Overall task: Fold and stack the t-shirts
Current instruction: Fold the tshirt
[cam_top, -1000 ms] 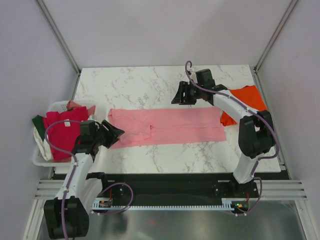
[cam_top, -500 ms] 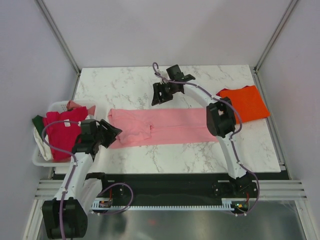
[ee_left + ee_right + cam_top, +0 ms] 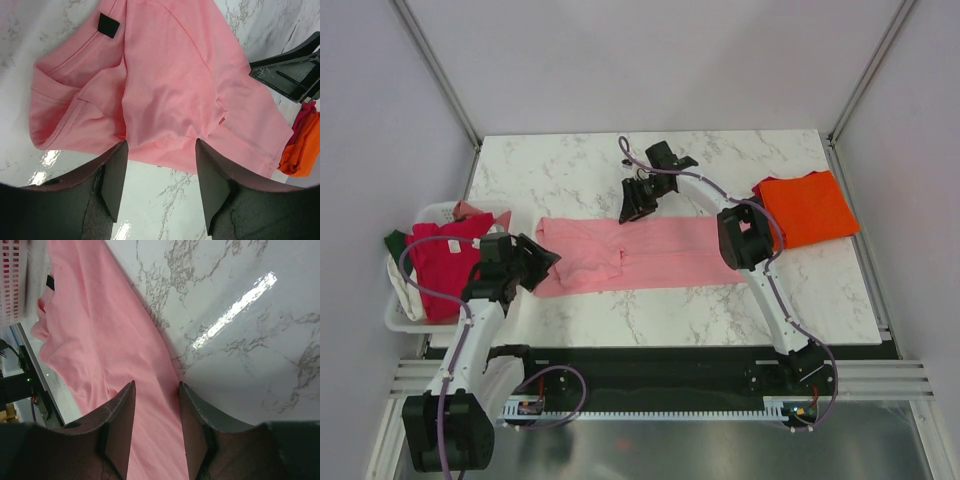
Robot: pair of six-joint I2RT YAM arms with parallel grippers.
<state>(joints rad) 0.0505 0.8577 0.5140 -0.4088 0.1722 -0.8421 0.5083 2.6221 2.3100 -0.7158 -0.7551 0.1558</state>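
My left gripper (image 3: 160, 145) hangs over the collar end of the pink t-shirt (image 3: 650, 255), fingers wide and empty. The tucked sleeve lies just ahead of the tips and the collar label is farther ahead, to their left. My right gripper (image 3: 156, 387) sits low at the strip's far long edge, its 2 fingers moderately apart with nothing pinched. That edge runs between them, with bare marble beyond the right-hand finger. I judge a right-hand pinch and drag of that edge comes next. To do it well I should catch every layer at the pinch, lift only slightly, and carry that hand level so the strip doesn't skew. The orange t-shirt (image 3: 805, 210) lies folded well to the right of my right fingers, likely the stack to land on
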